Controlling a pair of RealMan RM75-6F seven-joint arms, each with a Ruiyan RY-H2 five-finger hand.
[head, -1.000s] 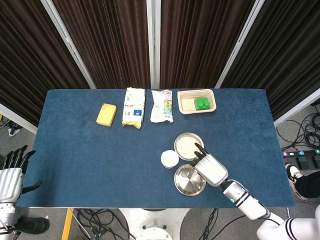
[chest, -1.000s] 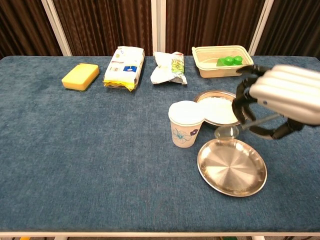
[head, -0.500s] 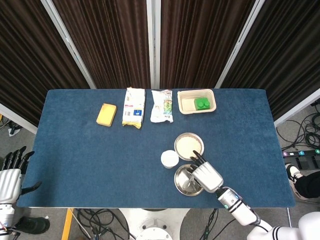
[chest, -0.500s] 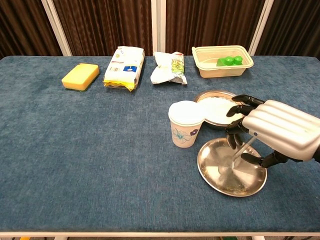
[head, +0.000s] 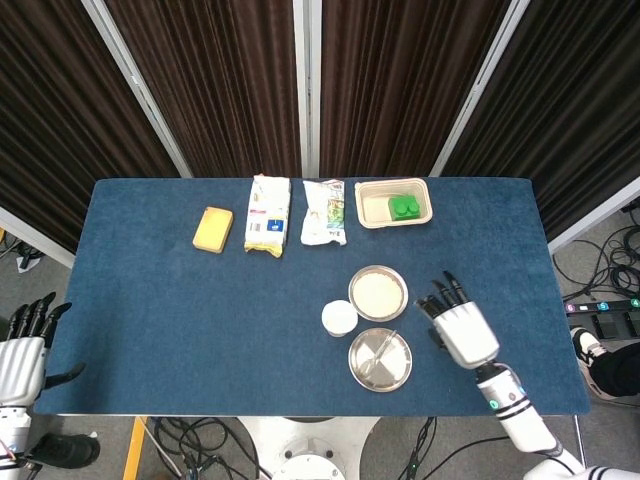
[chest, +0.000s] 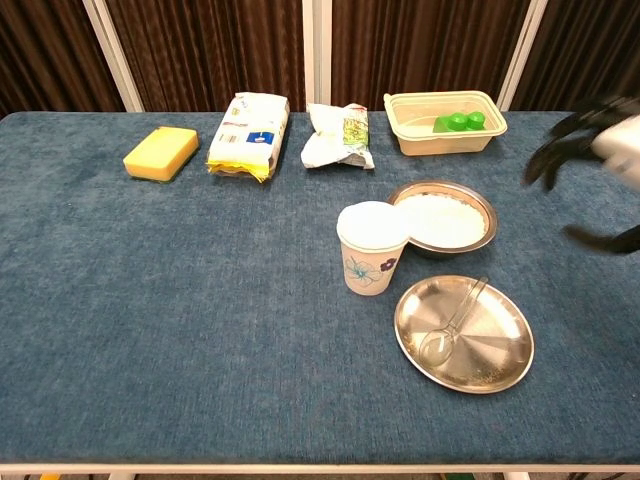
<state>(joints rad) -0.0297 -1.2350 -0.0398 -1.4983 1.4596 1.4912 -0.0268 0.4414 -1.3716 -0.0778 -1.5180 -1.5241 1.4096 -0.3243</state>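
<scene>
The head view shows both robot hands; the chest view shows only the right one, cut off at the frame's right edge. The right robot hand (head: 463, 327) hovers over the blue desk (head: 150, 300) just right of the steel plate (head: 380, 360), fingers (head: 447, 292) spread and holding nothing. In the chest view this robot hand (chest: 600, 150) is blurred, and only its dark fingers and a bit of pale shell can be made out.

The left robot hand (head: 22, 355) hangs off the desk's left edge, low in the frame's corner, fingers apart and empty, partly cut off.

A clear spoon (chest: 452, 322) lies on the steel plate (chest: 495, 350), bowl toward the near edge, handle pointing toward the bowl of white powder (chest: 442, 217). From above the spoon (head: 377, 351) is faint against the metal. A paper cup (chest: 372, 247) with a flower print stands just left of the bowl; the print shows only in the chest view.

Along the far edge lie a yellow sponge (head: 213, 229), two white packets (head: 268, 215) and a beige tray (head: 394, 203) holding a green toy block.

Dark curtains (head: 220, 80) with pale posts hang behind; cables lie on the floor (head: 610, 270) at the right.
</scene>
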